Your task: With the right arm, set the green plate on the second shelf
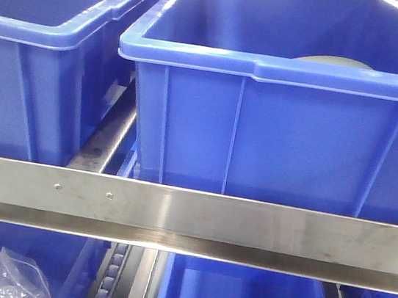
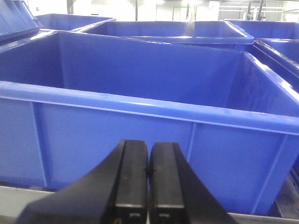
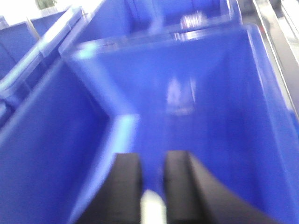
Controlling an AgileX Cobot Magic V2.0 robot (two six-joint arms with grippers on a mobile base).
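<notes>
A pale sliver of the green plate [image 1: 337, 61] shows just above the near rim of the large blue bin [image 1: 261, 128] on the shelf; the bin wall hides the rest of it. The right wrist view is blurred. There my right gripper [image 3: 153, 158] hangs over a blue bin's inside, and a pale edge of the plate [image 3: 152, 207] is pinched between its black fingers. My left gripper [image 2: 148, 147] is shut with nothing in it, just in front of a blue bin's outer wall [image 2: 93, 135]. Neither gripper shows in the front view.
A second blue bin [image 1: 23, 80] stands to the left on the same shelf. A steel shelf rail [image 1: 189, 218] crosses in front. Below it are more blue bins, one holding a clear plastic bag [image 1: 22, 276]. Further bins [image 2: 163, 30] stand behind.
</notes>
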